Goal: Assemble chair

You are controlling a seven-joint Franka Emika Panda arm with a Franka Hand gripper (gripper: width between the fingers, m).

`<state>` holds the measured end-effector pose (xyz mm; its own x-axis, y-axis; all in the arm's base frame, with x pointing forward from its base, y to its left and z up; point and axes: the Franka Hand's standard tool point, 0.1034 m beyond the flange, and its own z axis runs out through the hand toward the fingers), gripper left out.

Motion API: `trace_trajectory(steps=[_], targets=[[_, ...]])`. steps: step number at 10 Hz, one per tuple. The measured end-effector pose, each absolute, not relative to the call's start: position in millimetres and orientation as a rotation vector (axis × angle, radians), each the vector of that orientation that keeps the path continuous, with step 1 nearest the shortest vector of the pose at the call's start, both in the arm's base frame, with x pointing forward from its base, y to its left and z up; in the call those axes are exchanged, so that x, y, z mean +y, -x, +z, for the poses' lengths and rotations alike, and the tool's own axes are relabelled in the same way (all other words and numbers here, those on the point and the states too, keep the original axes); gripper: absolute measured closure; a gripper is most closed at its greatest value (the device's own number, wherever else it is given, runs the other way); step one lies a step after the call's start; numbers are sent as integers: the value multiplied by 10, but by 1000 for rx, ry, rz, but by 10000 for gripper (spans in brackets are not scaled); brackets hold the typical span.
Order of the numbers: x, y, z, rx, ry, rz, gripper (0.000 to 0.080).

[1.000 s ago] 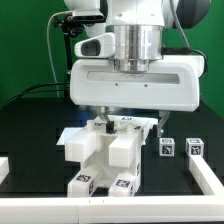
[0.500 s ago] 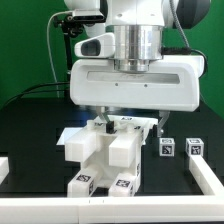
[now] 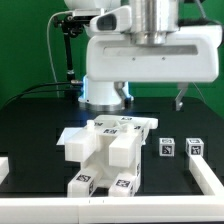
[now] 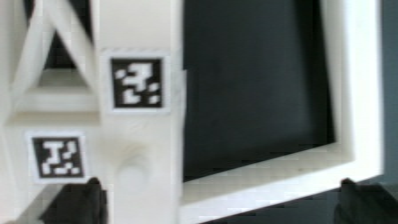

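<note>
The partly built chair (image 3: 108, 150) stands in the middle of the black table, a blocky white stack of slabs and legs with square tags on its front feet and top. Two small white tagged parts (image 3: 168, 148) (image 3: 194, 147) stand to its right in the exterior view. My gripper (image 3: 152, 98) hangs open and empty above the chair, shifted to the exterior view's right, clear of it. In the wrist view the gripper (image 4: 217, 205) shows its dark fingertips (image 4: 80, 203) wide apart over white tagged chair parts (image 4: 137, 82).
A low white wall (image 3: 100, 205) runs along the front of the table, with white pieces at the left (image 3: 5, 165) and right (image 3: 210, 175) edges. The arm's base (image 3: 105, 92) stands behind the chair.
My gripper has risen from just above the chair and moved to the exterior view's right. The chair and the two small parts have not moved.
</note>
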<state>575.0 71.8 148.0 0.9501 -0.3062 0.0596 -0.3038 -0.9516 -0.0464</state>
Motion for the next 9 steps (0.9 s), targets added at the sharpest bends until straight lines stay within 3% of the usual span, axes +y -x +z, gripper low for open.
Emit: trace_trajectory(steps=[5, 9], targets=[[798, -5734, 1456, 481, 3068, -98, 151], [1391, -5312, 1394, 535, 3038, -77, 151]])
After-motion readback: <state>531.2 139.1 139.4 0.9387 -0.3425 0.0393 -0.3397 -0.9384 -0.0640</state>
